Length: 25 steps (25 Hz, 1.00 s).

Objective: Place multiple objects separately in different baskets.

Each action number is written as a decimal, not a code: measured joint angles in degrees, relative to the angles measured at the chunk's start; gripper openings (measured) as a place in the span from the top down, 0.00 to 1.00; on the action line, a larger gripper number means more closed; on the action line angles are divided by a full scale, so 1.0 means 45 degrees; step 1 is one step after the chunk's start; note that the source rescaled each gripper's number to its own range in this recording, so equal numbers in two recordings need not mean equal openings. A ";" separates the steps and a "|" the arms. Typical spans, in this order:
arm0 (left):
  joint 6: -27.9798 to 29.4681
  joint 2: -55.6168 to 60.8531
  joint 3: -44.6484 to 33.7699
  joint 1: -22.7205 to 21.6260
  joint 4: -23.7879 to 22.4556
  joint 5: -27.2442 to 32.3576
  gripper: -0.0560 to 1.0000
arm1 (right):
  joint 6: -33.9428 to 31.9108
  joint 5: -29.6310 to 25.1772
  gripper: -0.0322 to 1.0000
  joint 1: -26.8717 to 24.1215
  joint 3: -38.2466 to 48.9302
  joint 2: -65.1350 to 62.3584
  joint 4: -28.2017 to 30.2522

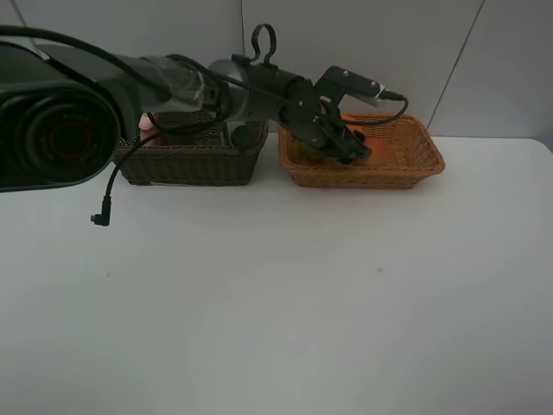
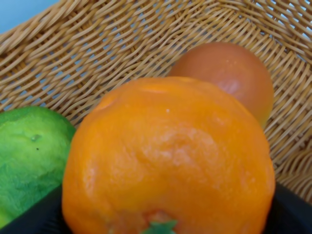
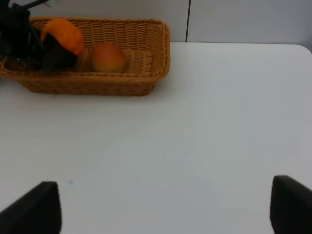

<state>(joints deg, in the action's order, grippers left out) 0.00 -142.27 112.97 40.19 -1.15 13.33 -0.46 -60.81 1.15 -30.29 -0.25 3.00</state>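
My left gripper [image 1: 344,141] reaches across into the light orange-tan basket [image 1: 423,160] and is shut on the orange [image 2: 168,156], holding it just above the basket floor. Black fingers [image 2: 292,212] show at both sides of the fruit. The green citrus [image 2: 29,161] lies next to the orange, and the red-orange peach-like fruit [image 2: 229,78] lies behind it. The right wrist view shows the same basket [image 3: 146,58] with the orange [image 3: 63,34] and peach [image 3: 108,57]. My right gripper [image 3: 165,209] is open and empty over bare table.
The dark brown basket [image 1: 190,164] stands left of the tan one, against the back wall. A pinkish item [image 1: 145,124] peeks from its far left corner, and the arm hides part of the rest of its contents. A loose cable end [image 1: 101,216] hangs over the table.
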 joint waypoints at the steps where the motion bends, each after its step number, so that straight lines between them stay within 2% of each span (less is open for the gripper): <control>1: 0.0101 0.0032 0.0000 0.0000 0.0046 0.0012 0.03 | 0.0000 0.0000 0.13 0.0000 0.0000 0.0000 0.0000; 8: 0.0139 0.0560 0.0000 0.0061 0.0089 0.0627 0.00 | 0.0000 0.0000 0.13 0.0000 0.0000 0.0000 0.0009; 10: 0.0139 0.0862 0.0000 0.0061 0.0089 0.1180 0.00 | 0.0000 0.0000 0.13 0.0000 0.0000 0.0000 0.0009; 14: 0.0153 0.1764 0.0000 -0.0070 0.0106 0.3131 0.00 | 0.0000 0.0000 0.13 0.0000 0.0000 0.0000 0.0009; 17: 0.0488 0.2500 0.0016 -0.0615 0.0173 0.4899 0.00 | 0.0000 0.0000 0.13 0.0000 0.0000 0.0000 0.0009; 21: 0.1035 0.3465 0.0016 -0.1957 0.0183 0.7342 0.00 | 0.0000 0.0000 0.13 0.0000 0.0000 0.0000 0.0009; 22: 0.1035 0.3465 0.0016 -0.1957 0.0183 0.7342 0.00 | 0.0000 0.0000 0.13 0.0000 0.0000 0.0000 0.0009; 25: 0.1151 0.4539 -0.0547 -0.2985 0.0131 0.8614 0.00 | 0.0000 0.0000 0.13 0.0000 0.0000 0.0000 0.0009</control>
<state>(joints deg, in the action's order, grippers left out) 5.18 -121.84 110.51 26.76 -0.56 52.09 -0.46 -60.81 1.15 -30.29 -0.25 3.04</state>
